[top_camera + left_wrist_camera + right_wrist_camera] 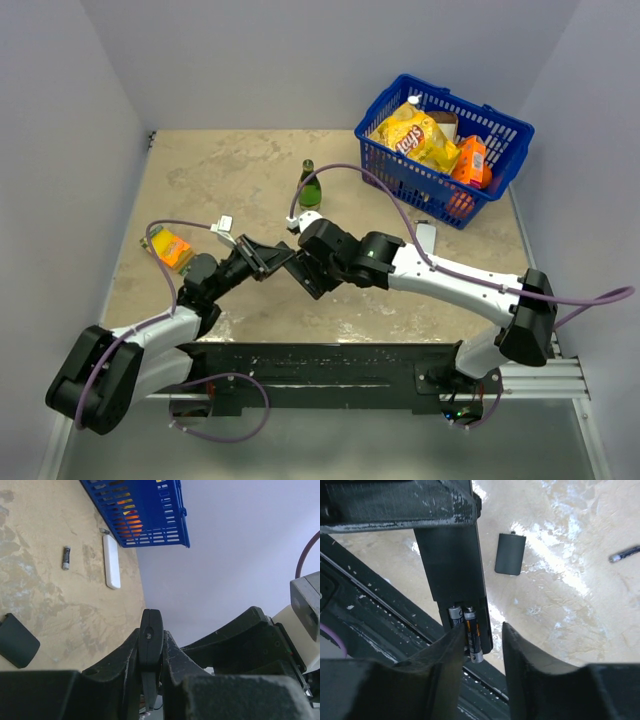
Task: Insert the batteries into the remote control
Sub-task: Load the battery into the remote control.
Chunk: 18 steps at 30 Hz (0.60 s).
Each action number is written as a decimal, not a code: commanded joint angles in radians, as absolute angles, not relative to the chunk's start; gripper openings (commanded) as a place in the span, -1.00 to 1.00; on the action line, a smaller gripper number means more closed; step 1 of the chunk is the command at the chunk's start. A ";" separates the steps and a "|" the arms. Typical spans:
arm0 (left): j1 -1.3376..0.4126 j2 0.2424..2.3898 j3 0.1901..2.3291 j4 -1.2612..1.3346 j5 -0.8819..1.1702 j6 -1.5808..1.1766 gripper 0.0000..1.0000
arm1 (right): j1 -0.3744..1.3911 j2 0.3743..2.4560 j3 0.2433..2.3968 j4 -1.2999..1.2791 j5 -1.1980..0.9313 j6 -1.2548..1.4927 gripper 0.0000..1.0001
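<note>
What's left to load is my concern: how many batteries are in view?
3 batteries. One and another sit side by side in the open compartment of the remote control; a third battery lies loose on the table near the flat white device. Others may be hidden.

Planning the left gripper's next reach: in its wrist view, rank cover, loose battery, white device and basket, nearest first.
1. Cover, lower left.
2. Battery and white device, mid-table: too close to call.
3. Basket, far end.
</note>
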<state>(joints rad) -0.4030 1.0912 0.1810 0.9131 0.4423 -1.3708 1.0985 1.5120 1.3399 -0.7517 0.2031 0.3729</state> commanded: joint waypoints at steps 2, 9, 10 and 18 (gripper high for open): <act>-0.413 1.094 0.179 1.057 0.456 -1.459 -1.00 | 1.092 1.497 1.393 -0.764 0.239 0.353 -0.16; -0.410 1.101 0.179 1.072 0.459 -1.477 -1.00 | 1.092 1.445 1.399 -0.766 0.249 0.364 0.05; -0.407 1.104 0.178 1.074 0.459 -1.480 -1.00 | 1.086 1.431 1.391 -0.750 0.226 0.364 0.10; -0.393 1.147 0.183 1.153 0.468 -1.525 -1.00 | 0.996 1.246 1.273 -0.599 0.062 0.393 0.35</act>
<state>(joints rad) -0.4046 1.1175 0.1810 1.0264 0.4492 -1.4765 1.0573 1.3731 1.3411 -0.7094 0.1772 0.3679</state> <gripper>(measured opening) 0.209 0.661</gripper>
